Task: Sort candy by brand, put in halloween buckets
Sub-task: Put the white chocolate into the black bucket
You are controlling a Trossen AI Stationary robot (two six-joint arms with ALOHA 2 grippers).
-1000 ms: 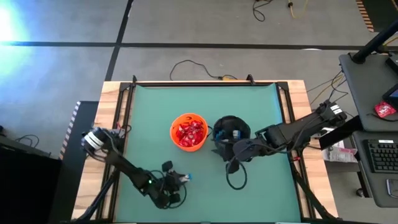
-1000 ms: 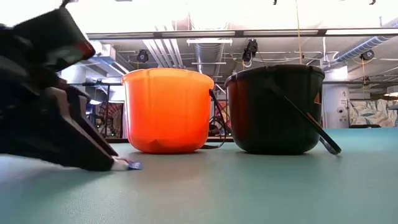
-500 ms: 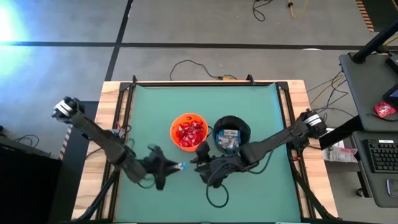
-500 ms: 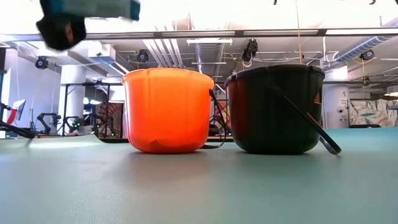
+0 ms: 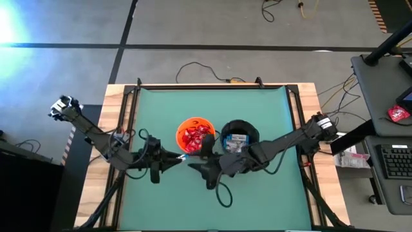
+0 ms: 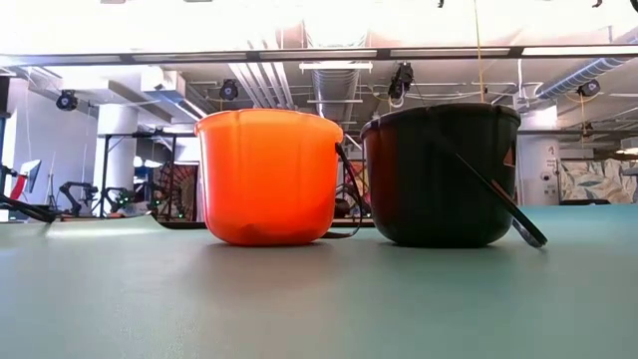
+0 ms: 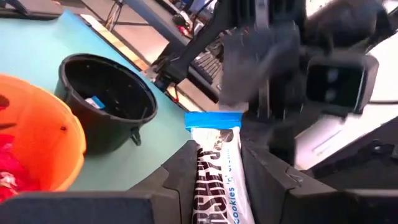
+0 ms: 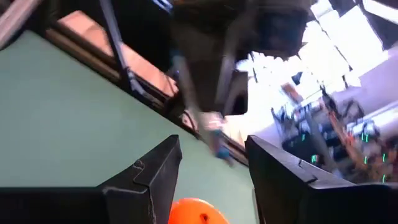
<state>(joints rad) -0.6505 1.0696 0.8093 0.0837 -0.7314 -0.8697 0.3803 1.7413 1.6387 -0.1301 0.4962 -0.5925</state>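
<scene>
The orange bucket (image 5: 195, 135) (image 6: 264, 175) holds red packets (image 5: 196, 138). Beside it, the black bucket (image 5: 239, 136) (image 6: 444, 175) holds white-and-blue bars (image 5: 237, 143); its thin handle hangs down its side (image 6: 498, 199). My left gripper (image 5: 175, 158) (image 7: 214, 152) hovers near the orange bucket's near side, shut on a white-and-blue bar (image 7: 214, 180) (image 5: 185, 156). My right gripper (image 5: 193, 165) (image 8: 211, 168) faces it from the right, open, a short way from the bar's end. Neither gripper shows in the low view. My left gripper pinches the white-and-blue bar between its two fingers near the bar's blue end. The fingers lie along the bar, about level, pointing toward the table's right. The bar is lifted clear, and its blue end (image 7: 213, 120) sticks out past the fingertips toward my right gripper.
A black cable (image 5: 222, 193) loops from the right arm above the green mat. Wooden table borders (image 5: 116, 109) and a black frame (image 5: 193, 86) ring the mat. A desk with a keyboard (image 5: 394, 158) stands off the table's right.
My left gripper has lifted the bar off the mat near the near edge and carried it up and toward the far side, by the orange bucket. My right gripper has swung from the black bucket toward the near-left and now faces the left gripper.
</scene>
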